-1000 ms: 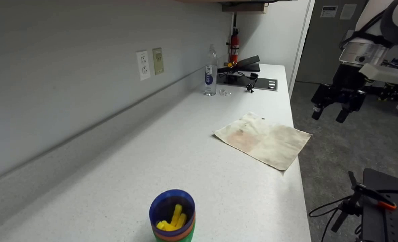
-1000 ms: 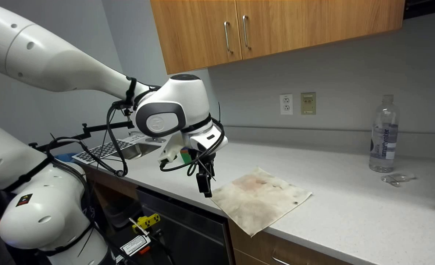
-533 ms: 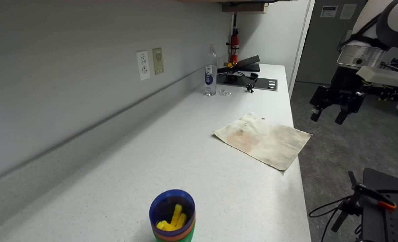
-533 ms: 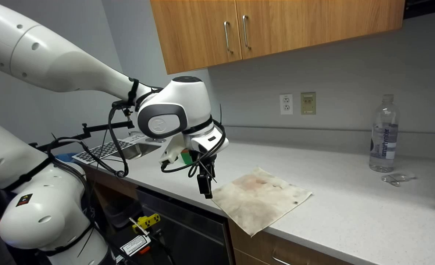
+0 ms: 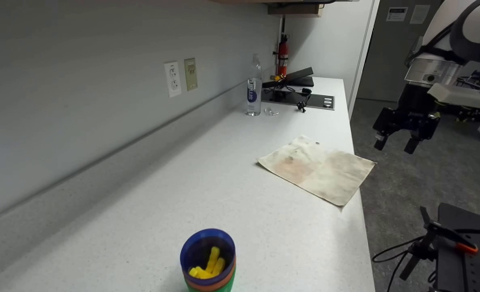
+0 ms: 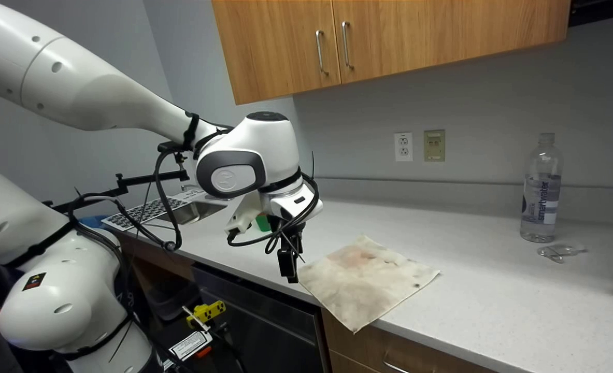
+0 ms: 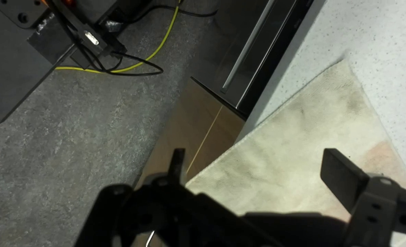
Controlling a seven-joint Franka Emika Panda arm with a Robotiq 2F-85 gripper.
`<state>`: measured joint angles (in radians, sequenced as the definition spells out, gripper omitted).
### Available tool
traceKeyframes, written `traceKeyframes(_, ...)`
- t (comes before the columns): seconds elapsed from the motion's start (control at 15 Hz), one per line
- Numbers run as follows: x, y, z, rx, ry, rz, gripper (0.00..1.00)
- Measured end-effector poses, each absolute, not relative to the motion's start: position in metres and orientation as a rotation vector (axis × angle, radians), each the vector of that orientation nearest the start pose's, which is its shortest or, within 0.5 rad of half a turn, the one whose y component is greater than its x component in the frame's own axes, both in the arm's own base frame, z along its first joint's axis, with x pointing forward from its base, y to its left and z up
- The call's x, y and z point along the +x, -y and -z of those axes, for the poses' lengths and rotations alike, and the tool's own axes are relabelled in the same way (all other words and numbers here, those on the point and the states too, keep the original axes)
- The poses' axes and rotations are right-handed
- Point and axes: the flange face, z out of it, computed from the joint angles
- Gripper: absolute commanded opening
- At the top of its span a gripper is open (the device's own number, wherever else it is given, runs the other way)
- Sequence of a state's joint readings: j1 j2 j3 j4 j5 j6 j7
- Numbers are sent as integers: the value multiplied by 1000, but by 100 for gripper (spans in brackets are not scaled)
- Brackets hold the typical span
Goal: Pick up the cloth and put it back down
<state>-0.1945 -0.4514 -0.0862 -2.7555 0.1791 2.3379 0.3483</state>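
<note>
The cloth is a stained, cream-coloured square. It lies flat on the white counter in both exterior views (image 5: 321, 172) (image 6: 368, 282), with one corner hanging over the front edge. It fills much of the lower right of the wrist view (image 7: 302, 137). My gripper (image 5: 395, 147) is open, with its two black fingers apart and nothing between them. In an exterior view the gripper (image 6: 288, 269) points down beside the cloth's left corner, above the counter's front edge. In the wrist view the gripper (image 7: 254, 154) has the cloth below and between its fingers, apart from them.
A water bottle (image 5: 254, 95) stands by the wall, with a small clear plastic item (image 6: 560, 252) near it. Stacked cups holding yellow pieces (image 5: 208, 259) stand on the counter (image 5: 142, 227). Wooden cabinets (image 6: 404, 41) hang above. A dishwasher (image 6: 265, 311) is below the counter edge.
My gripper has moved slightly down. It stays open. The cloth has not moved.
</note>
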Motion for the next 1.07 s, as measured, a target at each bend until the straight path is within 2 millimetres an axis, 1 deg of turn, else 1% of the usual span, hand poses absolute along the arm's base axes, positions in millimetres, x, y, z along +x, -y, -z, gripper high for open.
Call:
traceKeyframes(0.2,357,96,-343,-2713,-1132,-4,100)
traceKeyframes(0.4,362,95,-333,-2643,-1191,-7,100)
traceKeyframes(1.07,383,94,-290,-2542,-1341,106,100)
